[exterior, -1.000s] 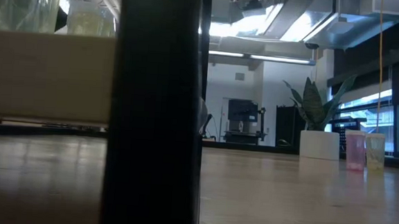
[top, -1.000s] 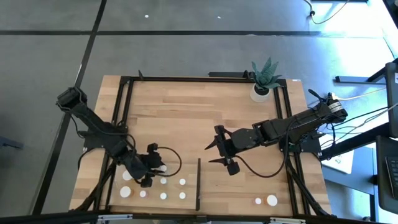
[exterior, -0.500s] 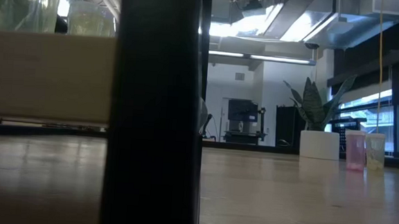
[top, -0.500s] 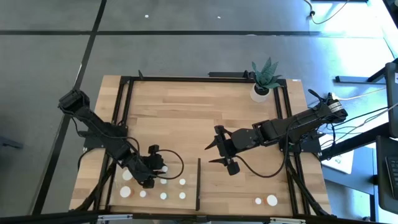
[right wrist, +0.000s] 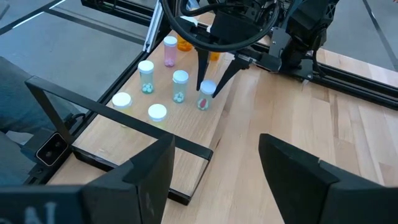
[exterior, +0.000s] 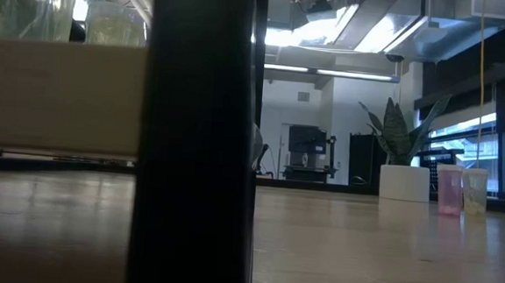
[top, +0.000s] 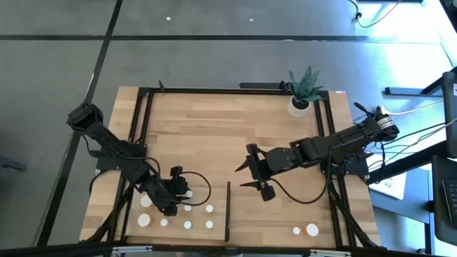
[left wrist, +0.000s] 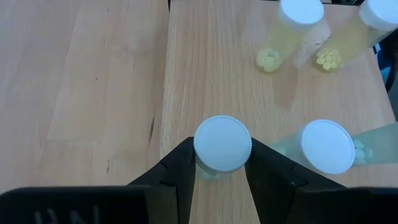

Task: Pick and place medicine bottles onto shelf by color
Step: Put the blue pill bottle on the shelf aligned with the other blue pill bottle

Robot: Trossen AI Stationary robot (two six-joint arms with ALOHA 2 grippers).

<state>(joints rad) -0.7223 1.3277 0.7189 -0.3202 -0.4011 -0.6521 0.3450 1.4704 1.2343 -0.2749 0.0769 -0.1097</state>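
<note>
Left hand (left wrist: 222,171) clamped on a white-capped bottle (left wrist: 222,144) over the shelf (left wrist: 211,74).
Risk: clipping the neighbouring green bottle (left wrist: 328,147) beside it, toppling it; right hand (top: 254,173) released, beyond the shelf.

A white pot with a spiky green plant (top: 303,98) is sitting at the wooden table's (top: 214,135) far right corner.
</note>
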